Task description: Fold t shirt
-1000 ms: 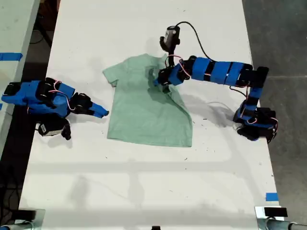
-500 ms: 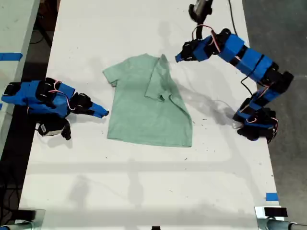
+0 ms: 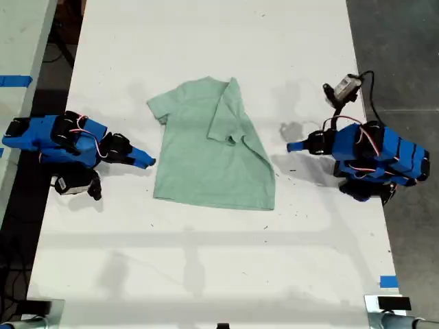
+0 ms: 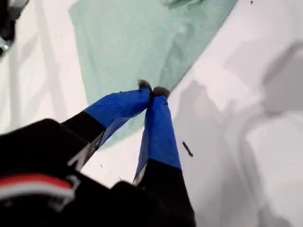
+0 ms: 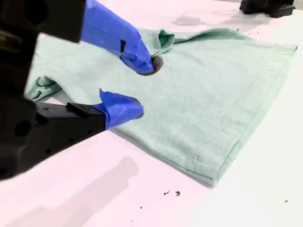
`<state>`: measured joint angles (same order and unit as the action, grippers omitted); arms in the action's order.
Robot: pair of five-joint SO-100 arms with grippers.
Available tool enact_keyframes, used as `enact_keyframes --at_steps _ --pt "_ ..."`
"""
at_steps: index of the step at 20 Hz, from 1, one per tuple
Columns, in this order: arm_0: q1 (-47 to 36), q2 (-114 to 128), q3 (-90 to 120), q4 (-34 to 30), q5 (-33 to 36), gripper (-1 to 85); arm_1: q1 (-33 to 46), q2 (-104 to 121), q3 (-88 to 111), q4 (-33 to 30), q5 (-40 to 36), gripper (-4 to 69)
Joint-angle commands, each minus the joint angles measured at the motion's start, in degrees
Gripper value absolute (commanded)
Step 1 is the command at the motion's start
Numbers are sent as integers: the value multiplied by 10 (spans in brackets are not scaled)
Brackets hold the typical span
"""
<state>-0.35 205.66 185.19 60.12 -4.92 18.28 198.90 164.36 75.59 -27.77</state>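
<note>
The pale mint-green t shirt lies flat in the middle of the white table, its sleeve on the exterior view's right folded inward over the chest. My first gripper is shut and empty, resting a short way off the shirt's edge on the exterior view's right. In the first wrist view, its blue tips meet, with the t shirt beyond them. My second gripper sits by the shirt's edge on the exterior view's left. Its jaws stand open with nothing between them, just short of the t shirt.
The white table runs long, with dark floor past its edge on the exterior view's right. A second table with blue tape stands at the exterior view's left. Blue tape marks the near corner on the exterior view's right.
My first gripper let go of the folded sleeve, rose off the shirt and drew back toward the exterior view's right. The fold stays in place. The second arm has not moved.
</note>
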Motion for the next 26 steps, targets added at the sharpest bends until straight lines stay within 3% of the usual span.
enact_keyframes --at_steps 1,5,26 --pt "-3 5 -4 2 -5 115 -7 23 83 -12 -4 12" --pt "-3 5 -4 2 -5 115 -4 23 115 -9 42 11" --pt "-3 5 -4 3 -5 115 -9 23 122 -13 47 10"
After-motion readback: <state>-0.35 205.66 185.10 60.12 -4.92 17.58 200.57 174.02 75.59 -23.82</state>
